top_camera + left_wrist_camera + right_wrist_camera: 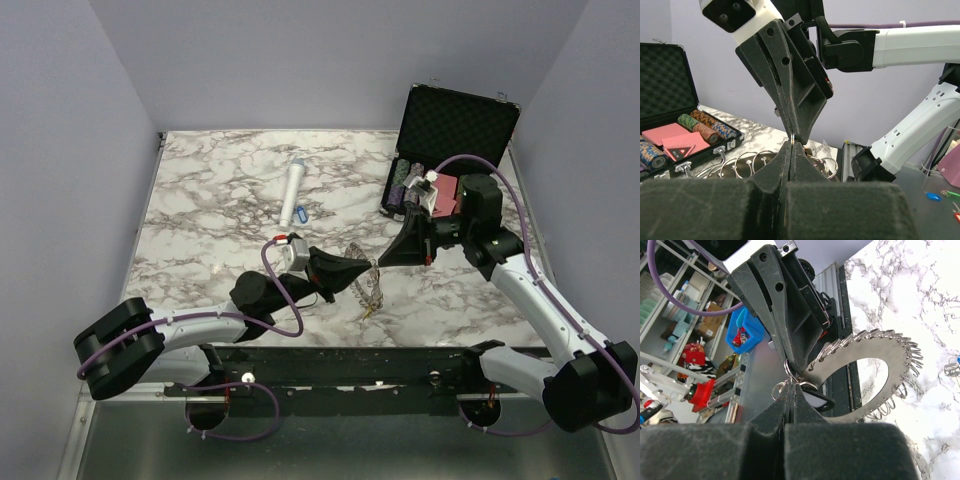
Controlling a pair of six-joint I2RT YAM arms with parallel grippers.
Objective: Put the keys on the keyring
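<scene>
The keyring (372, 282) is held off the table between my two grippers. In the right wrist view it is a flat grey toothed plate (897, 371) with small wire rings along its rim. My left gripper (356, 274) is shut on the keyring's rim; in the left wrist view (791, 145) a thin ring shows at its tips. My right gripper (397, 256) meets it tip to tip. It is shut (791, 388) on the small ring of a key with a black tag (819, 400). A key with a blue tag (300, 212) lies on the table.
A white cylinder (293, 192) lies next to the blue-tagged key at mid table. An open black case (445, 150) with poker chips (705, 131) and cards stands at the back right. The marble table lies well below the grippers.
</scene>
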